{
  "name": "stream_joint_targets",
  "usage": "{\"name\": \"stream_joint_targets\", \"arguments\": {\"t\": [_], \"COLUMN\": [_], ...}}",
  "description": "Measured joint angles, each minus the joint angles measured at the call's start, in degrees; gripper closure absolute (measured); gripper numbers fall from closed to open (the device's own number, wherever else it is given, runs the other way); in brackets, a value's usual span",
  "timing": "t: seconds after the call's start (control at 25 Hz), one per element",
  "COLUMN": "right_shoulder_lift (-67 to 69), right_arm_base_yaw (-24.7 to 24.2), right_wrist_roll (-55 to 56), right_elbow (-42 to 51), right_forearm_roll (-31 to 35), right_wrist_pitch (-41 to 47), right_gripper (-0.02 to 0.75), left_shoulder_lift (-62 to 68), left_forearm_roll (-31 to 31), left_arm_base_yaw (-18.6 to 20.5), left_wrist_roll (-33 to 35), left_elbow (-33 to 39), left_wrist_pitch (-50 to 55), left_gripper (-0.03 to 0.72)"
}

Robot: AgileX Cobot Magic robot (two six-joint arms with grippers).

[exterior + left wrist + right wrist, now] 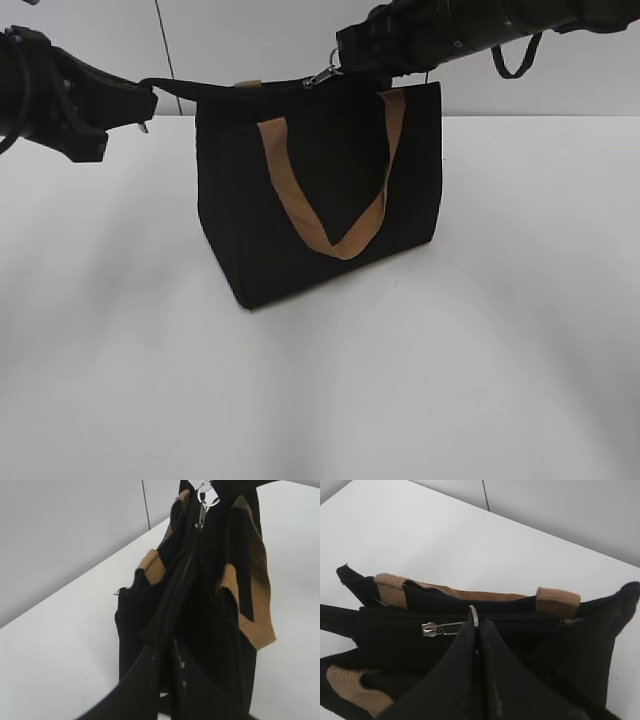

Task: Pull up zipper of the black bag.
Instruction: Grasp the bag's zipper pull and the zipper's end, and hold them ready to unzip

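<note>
The black bag [300,210] stands upright on the white table, with tan handles [340,235]. The zipper track [172,605] runs along its top edge, and it also shows in the right wrist view [390,621]. The silver pull with its round ring [322,74] sits near the middle of the bag's top edge; it also shows in the left wrist view [202,510] and the right wrist view [447,627]. My right gripper [477,625] is shut on the ring. My left gripper [167,647] is shut on the black fabric tab at the zipper's left end [165,87], held taut.
The white table [320,380] spreads all round the bag. A pale wall with a vertical seam [165,40] stands behind. Both arms hang above the table at the height of the bag's top.
</note>
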Motion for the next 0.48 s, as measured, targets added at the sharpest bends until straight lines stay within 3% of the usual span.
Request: {"name": "stream_joint_targets", "arguments": {"t": [0.48], "right_shoulder_lift": [0.0], "right_arm_base_yaw": [-4.7], "right_wrist_roll": [0.7], "right_elbow": [0.0], "right_forearm_roll": [-0.4], "right_wrist_pitch": [-0.9], "right_gripper": [0.752], "left_shoulder_lift": [0.0], "left_forearm_roll": [0.2], "left_arm_base_yaw": [0.5], "left_wrist_roll": [-0.3], "left_elbow": [0.0], "left_wrist_pitch": [0.2], "left_gripper": [0.686]}}
